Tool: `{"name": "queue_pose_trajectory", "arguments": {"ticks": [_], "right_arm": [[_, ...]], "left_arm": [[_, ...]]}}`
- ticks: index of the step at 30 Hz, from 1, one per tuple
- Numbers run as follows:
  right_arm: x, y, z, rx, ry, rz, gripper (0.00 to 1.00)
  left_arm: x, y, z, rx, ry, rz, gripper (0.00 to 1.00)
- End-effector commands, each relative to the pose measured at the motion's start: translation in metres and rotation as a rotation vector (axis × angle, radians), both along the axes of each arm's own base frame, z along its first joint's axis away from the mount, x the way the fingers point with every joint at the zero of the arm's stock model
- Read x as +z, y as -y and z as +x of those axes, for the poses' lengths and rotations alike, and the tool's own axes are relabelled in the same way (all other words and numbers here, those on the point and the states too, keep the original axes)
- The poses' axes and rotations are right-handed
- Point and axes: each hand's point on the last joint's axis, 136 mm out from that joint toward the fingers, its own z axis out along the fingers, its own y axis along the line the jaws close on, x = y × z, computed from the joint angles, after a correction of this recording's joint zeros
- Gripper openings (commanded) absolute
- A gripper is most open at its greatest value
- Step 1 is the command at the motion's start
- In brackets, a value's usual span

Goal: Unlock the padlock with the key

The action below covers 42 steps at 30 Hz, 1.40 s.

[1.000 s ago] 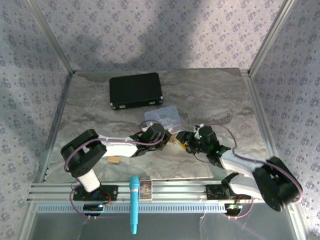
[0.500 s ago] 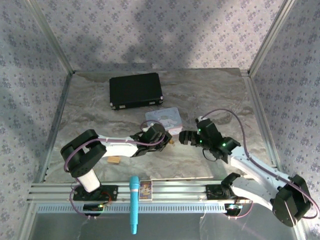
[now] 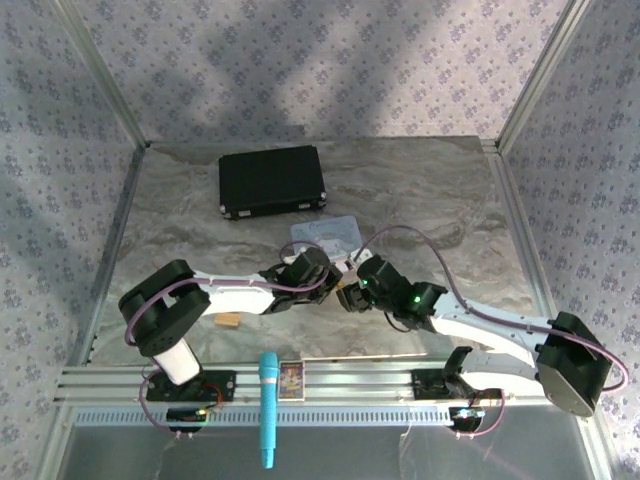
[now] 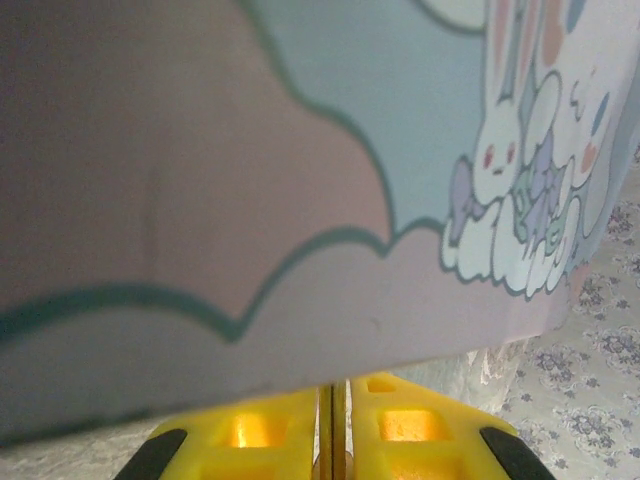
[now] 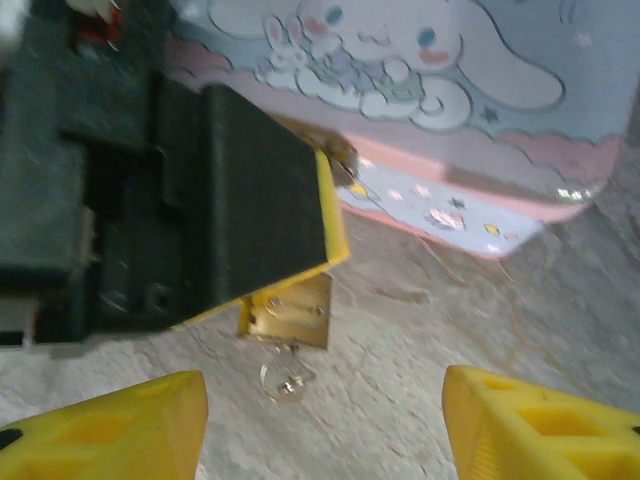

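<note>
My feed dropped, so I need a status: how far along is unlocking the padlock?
Done: the left claw is shut on the padlock, close by the tin. In hand: the right claw is open and empty, facing it. A small silvery piece shows below the brass body; key or shackle, I cannot tell. Seemingly left: turning the key and freeing the shackle.

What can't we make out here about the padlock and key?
- Padlock shackle: right wrist view, a finger of the left gripper covers it; locked or open unknown.
- Key: right wrist view, blurred; in the keyhole or loose, unclear.
- Left wrist view: the tin hides what lies beyond it.
- Top external: padlock and key too small to tell from the left gripper.
</note>
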Motion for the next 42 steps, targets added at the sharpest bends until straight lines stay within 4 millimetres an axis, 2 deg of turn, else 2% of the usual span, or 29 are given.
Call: {"name": "queue_pose_trajectory", "arguments": {"ticks": [1, 6, 20, 27, 32, 42], "right_arm": [[0.002, -0.010, 0.002, 0.051, 0.037, 0.003, 0.57], [-0.013, -0.007, -0.004, 0.085, 0.000, -0.057, 0.48], [-0.038, -0.011, -0.007, 0.111, -0.040, -0.076, 0.49], [-0.040, -0.018, -0.004, 0.145, -0.033, -0.083, 0.34], [-0.043, -0.020, -0.003, 0.174, -0.079, -0.021, 0.17], [-0.040, -0.021, -0.003, 0.191, -0.155, 0.099, 0.11]], "left_arm": [[0.002, -0.007, -0.004, 0.007, -0.013, -0.012, 0.00], [0.003, -0.005, -0.003, 0.010, -0.017, -0.032, 0.00], [0.010, -0.006, -0.002, 0.011, -0.011, -0.048, 0.00], [0.009, -0.005, -0.004, 0.004, -0.019, -0.052, 0.00], [0.010, -0.001, -0.004, -0.008, -0.019, -0.063, 0.00], [0.004, -0.005, -0.007, -0.010, -0.026, -0.053, 0.00]]}}
